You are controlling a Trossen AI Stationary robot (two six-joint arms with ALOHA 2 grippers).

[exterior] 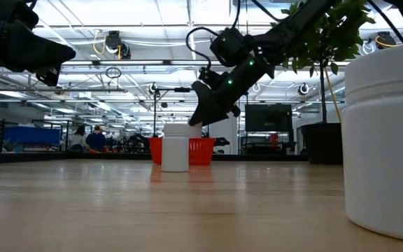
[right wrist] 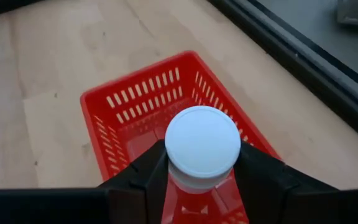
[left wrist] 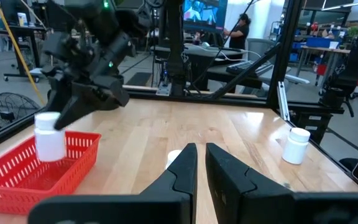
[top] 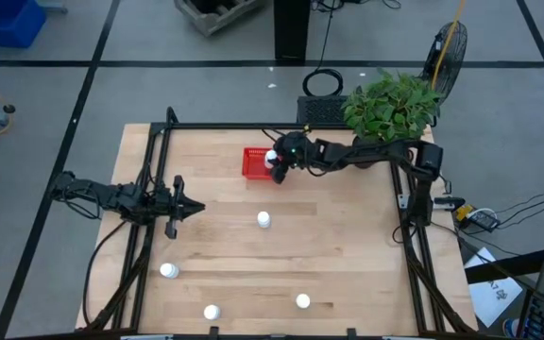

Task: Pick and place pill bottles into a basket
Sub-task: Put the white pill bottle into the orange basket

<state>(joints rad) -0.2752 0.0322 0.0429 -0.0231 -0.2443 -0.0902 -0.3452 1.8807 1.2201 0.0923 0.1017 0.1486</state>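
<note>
**Right claw holds a bottle over the red basket**

Right claw (top: 274,161) is clamped on a white pill bottle (right wrist: 202,147), one finger on each side of it just under the cap. The held bottle hangs upright above the red basket (top: 254,162), over its 3 o'clock end in the high view; it looks clear of the basket floor, but I cannot tell for sure. The left wrist view shows the same bottle (left wrist: 49,136) at the basket's rim with the right claw (left wrist: 58,121) gripping it from above. The basket sits on the counter (top: 348,255) at about 12 o'clock, near the far edge. The basket (right wrist: 142,102) appears to have nothing else in it.

Four more bottles stand loose on the counter, well apart from each other: one near the centre (top: 263,220), one at 8 o'clock (top: 168,271), one at 7 o'clock near the front edge (top: 212,312), one near the front edge just right of centre. All are upright, caps on.

Left claw (top: 192,208) waits at 9 o'clock, fingers pinched together with nothing between them, pointing toward the centre.

A potted plant (top: 392,106) stands at the 1 o'clock corner, beside the right arm.
</note>
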